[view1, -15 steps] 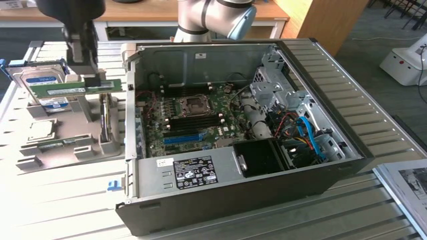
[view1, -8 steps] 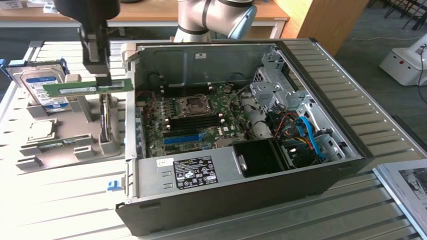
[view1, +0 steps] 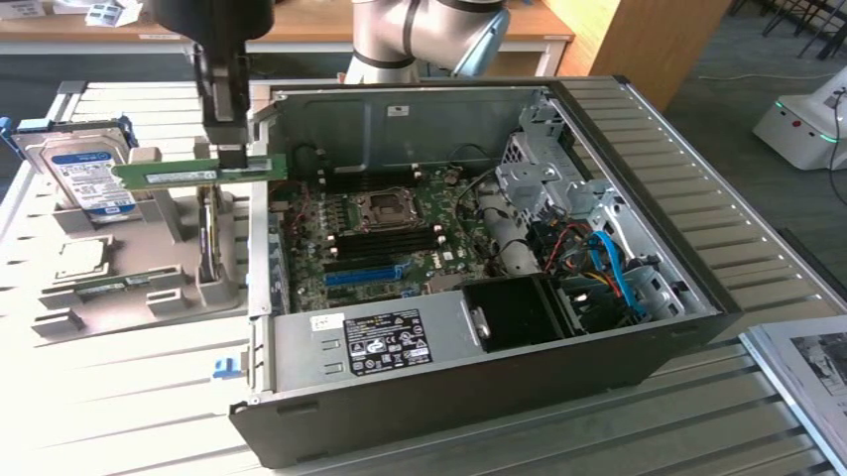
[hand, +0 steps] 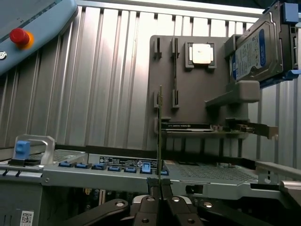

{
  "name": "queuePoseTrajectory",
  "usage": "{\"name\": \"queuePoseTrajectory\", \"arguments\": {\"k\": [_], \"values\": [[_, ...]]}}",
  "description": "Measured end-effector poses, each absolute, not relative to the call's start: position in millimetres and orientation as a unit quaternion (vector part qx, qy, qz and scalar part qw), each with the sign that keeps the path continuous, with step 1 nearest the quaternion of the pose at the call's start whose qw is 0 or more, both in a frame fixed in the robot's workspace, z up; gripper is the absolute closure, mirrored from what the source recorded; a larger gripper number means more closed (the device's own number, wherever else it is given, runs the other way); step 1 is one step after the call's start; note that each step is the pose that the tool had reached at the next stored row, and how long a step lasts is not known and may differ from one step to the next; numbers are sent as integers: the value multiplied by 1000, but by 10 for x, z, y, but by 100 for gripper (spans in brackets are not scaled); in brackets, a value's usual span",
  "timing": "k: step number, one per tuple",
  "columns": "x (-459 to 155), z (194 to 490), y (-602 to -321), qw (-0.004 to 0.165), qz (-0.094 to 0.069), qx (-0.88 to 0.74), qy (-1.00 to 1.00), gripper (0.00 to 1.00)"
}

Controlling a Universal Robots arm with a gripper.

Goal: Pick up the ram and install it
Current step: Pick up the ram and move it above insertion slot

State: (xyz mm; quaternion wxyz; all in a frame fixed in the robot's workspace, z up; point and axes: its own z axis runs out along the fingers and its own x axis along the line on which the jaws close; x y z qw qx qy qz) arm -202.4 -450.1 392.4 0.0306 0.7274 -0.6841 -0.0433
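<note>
1. Pale ribbed metal made up the slatted work table (view1: 119, 407), its ridges running under everything set on it.
2. Beyond its far edge, the exterior view showed a long wooden desk (view1: 331, 22), and grey floor (view1: 741, 69) at the exterior view's far right, where a white machine with a green light (view1: 810, 117) stood.
3. A large black-and-grey open computer case (view1: 530, 397) lay on its side on the table. Inside it were a green motherboard (view1: 397, 233), a long blue plastic slot (view1: 360, 275) and blue cables (view1: 612, 260). A grey power supply with a black label (view1: 384, 342) sat at its near side.
4. Just beside the case, at the exterior view's left, sat a grey moulded plastic parts holder (view1: 146, 248). It carried a blue-labelled hard drive (view1: 82, 177) propped at a tilt, a square silver processor chip (view1: 79, 260) and a second green memory stick (view1: 99, 289) standing on its long edge.
5. The black two-finger gripper (view1: 234, 159) hung above the holder's side nearest the case, its jaws narrow and pinched on the slim green circuit-board ram (view1: 173, 175).
6. The ram was held level in the air over the holder, one end reaching the case's left wall. From the wrist it appeared edge-on, as a thin line rising from between the fingertips.
7. A silver robot arm joint with a blue cap (view1: 430, 35) stood behind the case's far side.
8. A printed sheet (view1: 807, 372) lay at the table's near right corner.
9. The wrist view caught a round red button (hand: 19, 36) on a grey-blue panel beyond the slats.
</note>
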Motion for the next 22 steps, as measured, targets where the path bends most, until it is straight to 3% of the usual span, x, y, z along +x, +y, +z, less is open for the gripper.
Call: {"name": "queuePoseTrajectory", "arguments": {"k": [22], "values": [[-1877,3925,-4502,28,-41,728,-684,88]]}}
